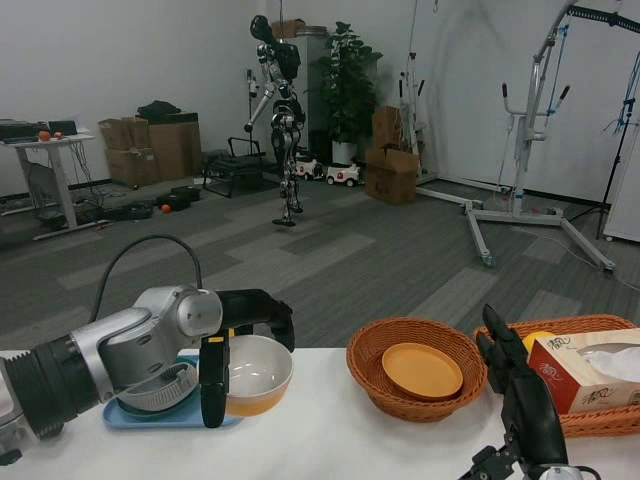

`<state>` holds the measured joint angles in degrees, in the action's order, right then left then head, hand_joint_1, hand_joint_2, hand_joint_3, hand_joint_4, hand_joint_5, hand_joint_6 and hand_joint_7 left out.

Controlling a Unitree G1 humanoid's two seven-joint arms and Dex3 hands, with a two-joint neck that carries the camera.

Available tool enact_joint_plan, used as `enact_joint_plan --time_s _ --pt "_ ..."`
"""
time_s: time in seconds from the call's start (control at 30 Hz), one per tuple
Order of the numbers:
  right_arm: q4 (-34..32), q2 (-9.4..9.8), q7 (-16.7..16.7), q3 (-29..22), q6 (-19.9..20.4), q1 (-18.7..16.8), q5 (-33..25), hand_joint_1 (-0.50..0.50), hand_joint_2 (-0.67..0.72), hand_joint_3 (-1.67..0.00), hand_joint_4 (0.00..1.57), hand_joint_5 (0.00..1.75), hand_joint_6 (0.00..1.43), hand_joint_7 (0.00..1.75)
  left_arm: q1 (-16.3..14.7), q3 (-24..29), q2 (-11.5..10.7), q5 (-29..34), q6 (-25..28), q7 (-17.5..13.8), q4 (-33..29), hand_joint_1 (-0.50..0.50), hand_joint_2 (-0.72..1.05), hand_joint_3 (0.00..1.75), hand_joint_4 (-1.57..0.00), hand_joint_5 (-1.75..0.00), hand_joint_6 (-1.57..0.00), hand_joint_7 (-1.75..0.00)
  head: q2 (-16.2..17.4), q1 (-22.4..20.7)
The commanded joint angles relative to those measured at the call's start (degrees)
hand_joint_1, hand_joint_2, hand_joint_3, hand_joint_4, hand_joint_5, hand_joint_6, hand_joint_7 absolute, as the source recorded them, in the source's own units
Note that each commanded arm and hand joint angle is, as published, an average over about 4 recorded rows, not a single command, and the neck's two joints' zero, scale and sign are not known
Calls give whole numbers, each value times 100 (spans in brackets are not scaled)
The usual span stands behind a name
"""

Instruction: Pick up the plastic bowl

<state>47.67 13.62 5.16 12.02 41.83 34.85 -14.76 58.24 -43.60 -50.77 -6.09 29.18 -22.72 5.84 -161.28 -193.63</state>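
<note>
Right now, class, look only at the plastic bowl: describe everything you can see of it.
The plastic bowl is round, cream-white inside and orange outside, smooth and glossy like plastic. It looks empty. It sits nearly upright, mouth up and tipped slightly toward the camera. The left hand grips it: black fingers curl over the far rim and one hangs down its near left side. Its left edge overlaps a light blue tray; whether it is lifted or resting cannot be told. The round wicker basket stands apart, to its right.

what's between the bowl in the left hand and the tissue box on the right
In the head view, a round wicker basket holding an orange plate sits between the plastic bowl and the tissue box. The right hand rises just before the box.
</note>
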Motion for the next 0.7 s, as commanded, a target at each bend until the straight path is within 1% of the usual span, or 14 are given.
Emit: enact_joint_plan --time_s 0.03,0.27,0.5,0.7 --pt "120 53 2 8 -43 153 11 -46 47 0 0 0 0 0 232 -94 -170 -22 18 -49 -57 48 52 0 -138 -175 -139 -147 -5 35" --pt "199 49 2 33 -43 197 9 -46 47 0 0 0 0 0 263 -113 -214 46 18 -49 -57 48 52 0 -138 -175 -139 -147 -20 105" --pt "179 36 0 87 -43 186 -16 -46 47 0 0 0 0 0 210 -111 -212 83 18 -49 -57 48 52 0 -138 -175 -139 -147 -203 150" --pt "122 36 -7 105 -43 162 -20 -46 47 0 0 0 0 0 137 -72 -190 81 18 -49 -59 48 52 0 -138 -175 -139 -147 -126 91"
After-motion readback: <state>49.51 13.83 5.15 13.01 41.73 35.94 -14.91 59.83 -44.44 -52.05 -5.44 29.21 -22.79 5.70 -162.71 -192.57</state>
